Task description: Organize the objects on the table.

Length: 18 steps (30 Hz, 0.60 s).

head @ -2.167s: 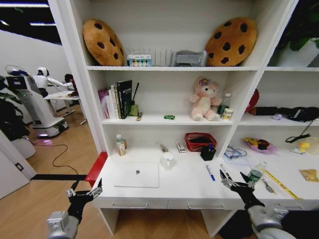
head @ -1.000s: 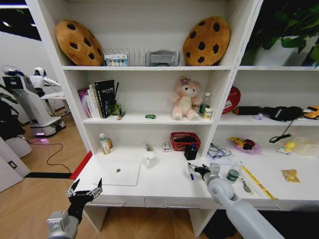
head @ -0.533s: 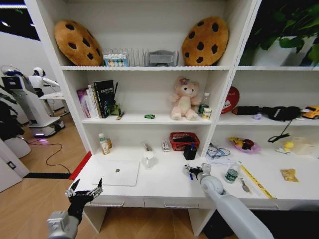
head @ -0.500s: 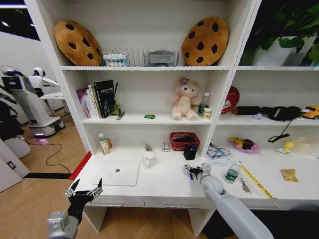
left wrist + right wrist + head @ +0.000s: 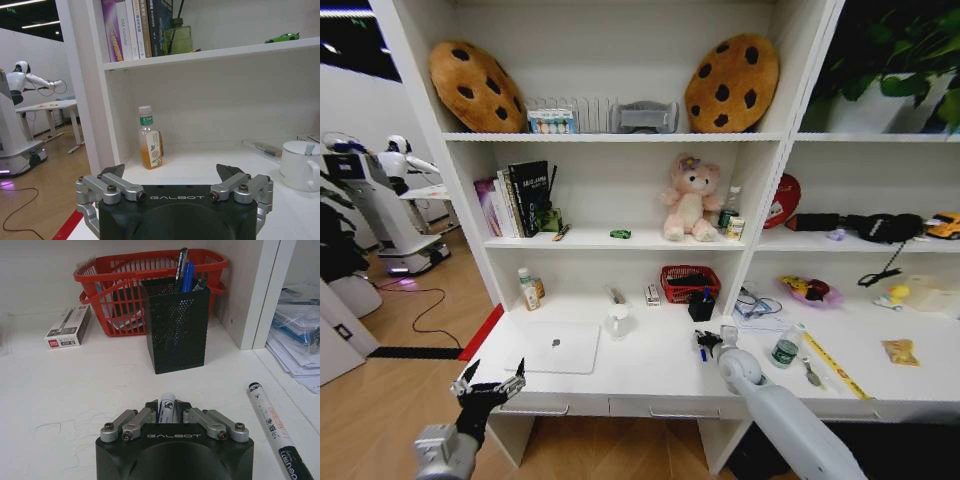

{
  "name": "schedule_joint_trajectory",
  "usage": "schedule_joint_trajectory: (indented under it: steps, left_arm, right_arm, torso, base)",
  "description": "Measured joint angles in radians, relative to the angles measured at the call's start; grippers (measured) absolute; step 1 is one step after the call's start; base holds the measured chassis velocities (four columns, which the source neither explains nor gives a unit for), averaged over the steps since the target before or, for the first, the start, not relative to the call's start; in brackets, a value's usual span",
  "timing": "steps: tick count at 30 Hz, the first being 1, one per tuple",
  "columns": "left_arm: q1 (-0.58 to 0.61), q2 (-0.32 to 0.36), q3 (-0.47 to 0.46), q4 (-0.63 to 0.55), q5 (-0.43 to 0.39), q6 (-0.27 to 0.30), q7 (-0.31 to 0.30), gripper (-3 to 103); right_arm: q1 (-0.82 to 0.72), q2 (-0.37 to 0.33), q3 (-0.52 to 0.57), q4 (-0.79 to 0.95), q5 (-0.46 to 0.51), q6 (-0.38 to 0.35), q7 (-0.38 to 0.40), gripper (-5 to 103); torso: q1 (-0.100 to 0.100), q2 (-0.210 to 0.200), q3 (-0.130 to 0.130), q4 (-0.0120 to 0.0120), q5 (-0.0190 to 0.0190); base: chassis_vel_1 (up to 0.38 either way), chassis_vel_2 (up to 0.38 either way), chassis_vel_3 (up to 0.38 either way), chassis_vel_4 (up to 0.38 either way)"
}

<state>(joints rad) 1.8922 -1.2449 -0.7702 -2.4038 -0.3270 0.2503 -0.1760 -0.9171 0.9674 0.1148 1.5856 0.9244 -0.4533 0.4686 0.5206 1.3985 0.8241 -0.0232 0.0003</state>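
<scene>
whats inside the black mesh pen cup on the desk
The black perforated metal pen cup holds a blue pen and a black pen, tops poking out. Their lower parts, and anything deeper, are hidden by the mesh wall.

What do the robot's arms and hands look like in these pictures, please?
Both arms are smooth and light grey, ending in black hands. The left hand and the right hand share a black housing marked GALBOT, silver metal finger links held by dark screws, and dark pointed fingertips.
</scene>
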Motion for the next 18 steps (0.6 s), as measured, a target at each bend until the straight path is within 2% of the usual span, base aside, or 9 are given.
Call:
schedule_joint_trajectory:
  steps: [2, 7, 11, 12, 13, 14, 15, 17, 18]
  left_arm:
    - [0.0, 0.0, 0.0, 0.0, 0.0, 0.0, 0.0, 100]
    - [0.0, 0.0, 0.0, 0.0, 0.0, 0.0, 0.0, 100]
    - [0.0, 0.0, 0.0, 0.0, 0.0, 0.0, 0.0, 100]
    - [0.0, 0.0, 0.0, 0.0, 0.0, 0.0, 0.0, 100]
    - [0.0, 0.0, 0.0, 0.0, 0.0, 0.0, 0.0, 100]
    - [0.0, 0.0, 0.0, 0.0, 0.0, 0.0, 0.0, 100]
    - [0.0, 0.0, 0.0, 0.0, 0.0, 0.0, 0.0, 100]
    - [0.0, 0.0, 0.0, 0.0, 0.0, 0.0, 0.0, 100]
    - [0.0, 0.0, 0.0, 0.0, 0.0, 0.0, 0.0, 100]
  right_arm:
    - [-0.009, -0.003, 0.013, 0.012, 0.014, -0.005, 0.0, 13]
    - [-0.03, -0.01, 0.038, 0.045, 0.028, -0.01, -0.006, 12]
    - [-0.047, -0.019, 0.083, 0.099, 0.025, 0.045, -0.078, 12]
    - [-0.044, -0.03, 0.124, 0.14, 0.019, 0.138, -0.165, 12]
    - [-0.036, -0.038, 0.131, 0.144, 0.008, 0.187, -0.203, 12]
    - [-0.01, -0.05, 0.134, 0.126, -0.046, 0.279, -0.262, 12]
    - [-0.01, -0.05, 0.134, 0.126, -0.046, 0.279, -0.262, 12]
    - [0.045, -0.054, 0.112, 0.026, -0.215, 0.461, -0.329, 12]
    - [0.045, -0.054, 0.112, 0.026, -0.215, 0.461, -0.329, 12]
  torso:
    - [0.0, 0.0, 0.0, 0.0, -0.0001]
    - [0.0, 0.0, 0.0, 0.0, 0.0]
    - [0.0, 0.0, 0.0, -0.0002, 0.0]
    - [0.0, 0.0, 0.0, -0.0001, -0.0007]
    - [0.0, 0.0, 0.0, -0.0001, -0.0005]
    - [0.0, 0.0, 0.0, 0.0, -0.0006]
    - [0.0, 0.0, 0.0, 0.0, -0.0006]
    - [0.0, 0.0, 0.0, -0.0001, -0.0005]
    - [0.0, 0.0, 0.0, -0.0001, -0.0005]
  base:
    - [0.0, 0.0, 0.0, 0.0]
    - [0.0, 0.0, 0.0, 0.0]
    - [0.0, 0.0, 0.0, 0.0]
    - [0.0, 0.0, 0.0, 0.0]
    - [0.0, 0.0, 0.0, 0.0]
    - [0.0, 0.0, 0.0, 0.0]
    - [0.0, 0.0, 0.0, 0.0]
    - [0.0, 0.0, 0.0, 0.0]
    - [0.0, 0.0, 0.0, 0.0]
